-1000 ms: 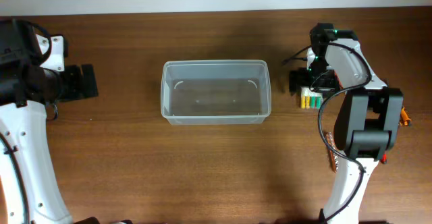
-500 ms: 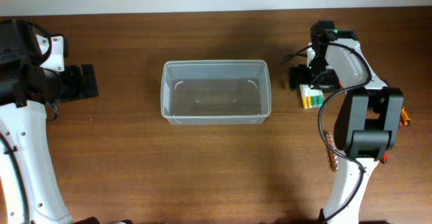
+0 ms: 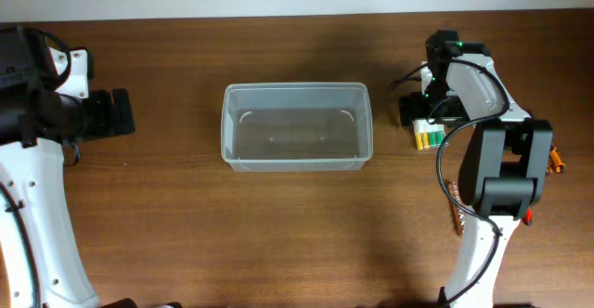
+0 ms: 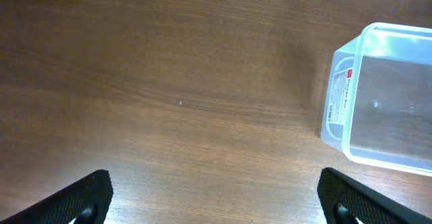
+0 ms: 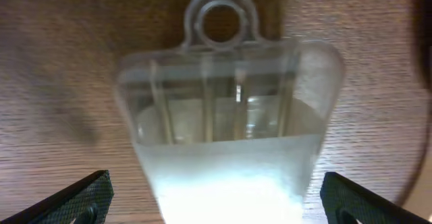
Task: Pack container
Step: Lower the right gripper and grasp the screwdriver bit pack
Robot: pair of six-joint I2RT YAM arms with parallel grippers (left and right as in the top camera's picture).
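The container is a clear rectangular tub at the table's middle, empty; its left end shows in the left wrist view. My left gripper is open and empty at the far left, well away from the tub; its fingertips frame bare wood in the left wrist view. My right gripper is open, right of the tub, over a small clear pack of yellow-green pieces. In the right wrist view the pack, with its hang loop on top, lies between the two fingertips, not gripped.
A brown chain-like item lies just left of the right arm. A small orange thing and a red bit peek out beside that arm. The table's far edge meets a pale wall.
The right gripper has shifted slightly toward the pack of yellow-green pieces. The left arm and the container have not moved.
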